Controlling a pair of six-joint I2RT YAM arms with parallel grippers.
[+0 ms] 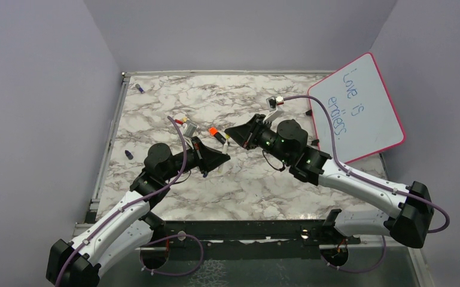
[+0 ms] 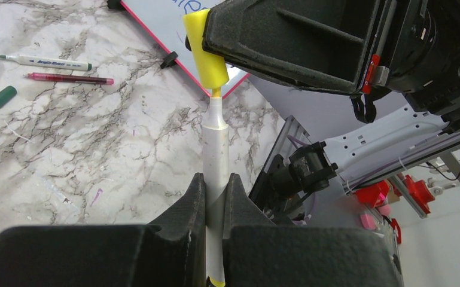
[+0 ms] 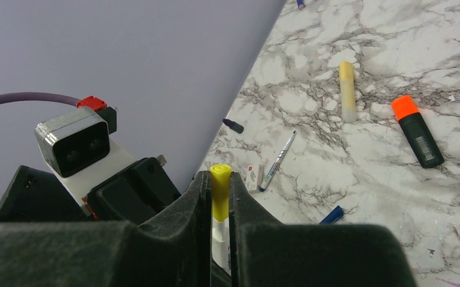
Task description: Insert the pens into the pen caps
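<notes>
From above, the left fingers (image 1: pixel 222 158) and the right fingers (image 1: pixel 232 133) meet tip to tip over the middle of the grey marble counter (image 1: pixel 263 179).

The left wrist view shows the left fingers clenched on a thin white pen (image 2: pixel 215 149). Its tip touches the mouth of a small yellow plastic cap (image 2: pixel 206 54). A dark red pen (image 2: pixel 69 78) lies near the pink-framed whiteboard (image 2: pixel 167 24).

The right wrist view shows the right fingers clenched on the yellow cap. A black highlighter with an orange end (image 3: pixel 417 134) lies on the counter.
</notes>
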